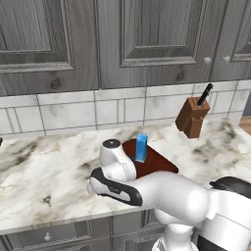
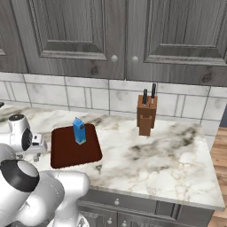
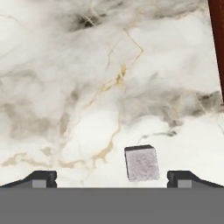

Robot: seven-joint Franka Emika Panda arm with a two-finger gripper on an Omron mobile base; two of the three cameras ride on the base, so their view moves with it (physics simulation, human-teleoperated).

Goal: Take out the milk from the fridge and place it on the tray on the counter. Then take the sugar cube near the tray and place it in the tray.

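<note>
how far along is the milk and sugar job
Done: the blue gabled milk carton stands upright on the dark red-brown tray. In hand: open jaws hover over the tiny pale sugar cube, on the marbled counter beside the tray. Left: grasp it, place it in the tray.

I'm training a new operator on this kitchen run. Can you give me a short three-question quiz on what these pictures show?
1. True or false: the milk stands upright on the tray.
2. In the hand view, the sugar cube lies: A) on the tray; B) on the counter between the open fingertips; C) clamped in the gripper.
3. What stands on the counter to the right of the tray in both base views?

Key: 1 true. 2 B. 3 A brown knife block with dark-handled knives.
</note>
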